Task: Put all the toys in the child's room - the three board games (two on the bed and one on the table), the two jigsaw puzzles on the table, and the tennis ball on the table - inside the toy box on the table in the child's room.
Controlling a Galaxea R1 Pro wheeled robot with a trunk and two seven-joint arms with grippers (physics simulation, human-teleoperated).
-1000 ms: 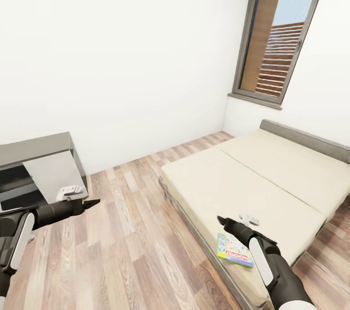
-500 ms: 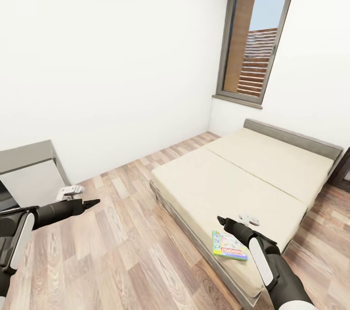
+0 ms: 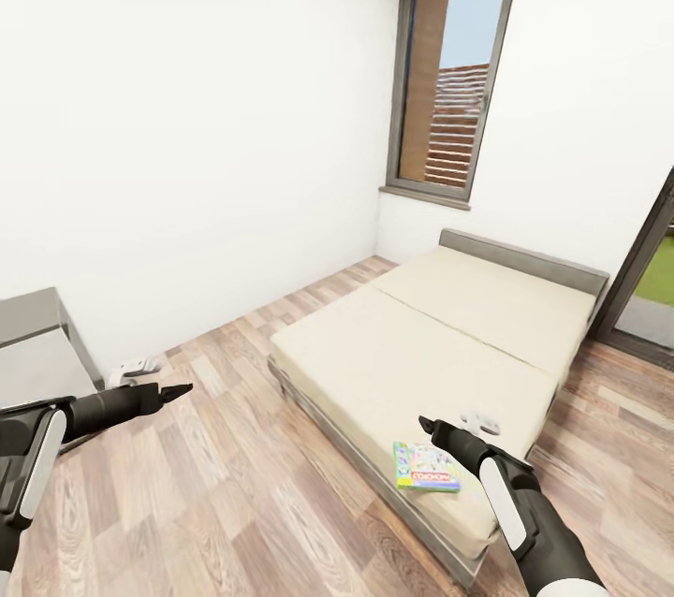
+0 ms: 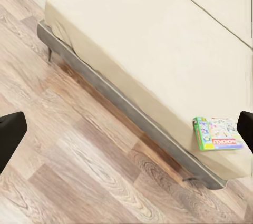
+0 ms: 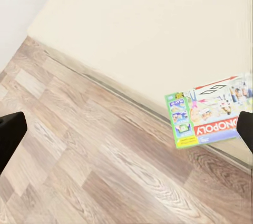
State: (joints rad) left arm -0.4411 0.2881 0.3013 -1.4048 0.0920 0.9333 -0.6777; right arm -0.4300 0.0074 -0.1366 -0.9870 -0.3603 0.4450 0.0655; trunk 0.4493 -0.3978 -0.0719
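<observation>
One of the board games (image 3: 426, 467), a flat green-white-red box lettered "MONOPOLY", lies on the bed (image 3: 440, 344) close to its near edge. The same board game (image 4: 217, 133) shows on the beige mattress (image 4: 158, 34) in the left wrist view, and the board game (image 5: 213, 116) by the bed's edge in the right wrist view. My right gripper (image 3: 424, 425) hovers open beside the box, apart from it. Out over the wood floor my left gripper (image 3: 180, 388) is open and empty. Its fingers (image 4: 10, 134) stand wide apart, as do the right fingers (image 5: 10, 134).
A grey-topped desk (image 3: 33, 335) with a white base stands at the far left against the wall. A tall grey-framed window (image 3: 449, 82) rises behind the bed, and a dark-framed glass door (image 3: 646, 279) is at the right. Wood-plank floor (image 3: 234, 485) lies between me and the bed.
The camera has turned right: bed, window and desk have slid left in the picture, and the glass door has come into view. Both arms keep their pose.
</observation>
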